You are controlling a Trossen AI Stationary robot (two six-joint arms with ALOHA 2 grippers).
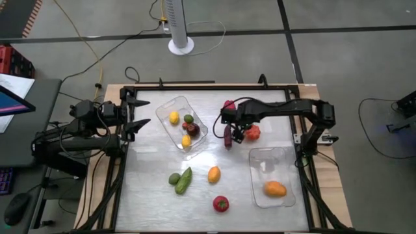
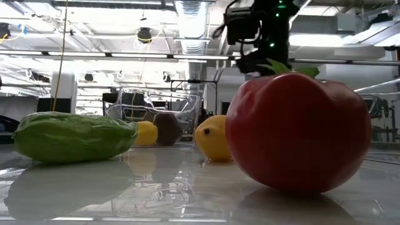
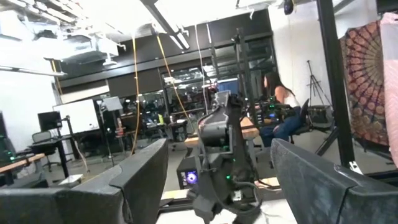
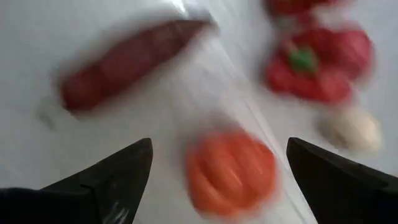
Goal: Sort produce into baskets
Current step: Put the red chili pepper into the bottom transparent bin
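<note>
Directly below the right gripper (image 4: 214, 155), whose fingers are spread wide with nothing between them, sits a small orange piece (image 4: 230, 171). Just past it lie a long dark-red piece (image 4: 124, 62), slantwise, and a red pepper (image 4: 311, 68). The left gripper (image 1: 140, 114), also spread, waits well apart at the table's left edge.

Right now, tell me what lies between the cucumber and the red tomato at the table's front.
In the high view, only bare tabletop lies between the cucumber and the red tomato; the orange fruit sits just behind that stretch.

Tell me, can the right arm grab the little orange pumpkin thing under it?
Probably yes. The right gripper is open, and the small orange piece lies between its fingers with nothing on top; the red pepper sits off to one side.
</note>
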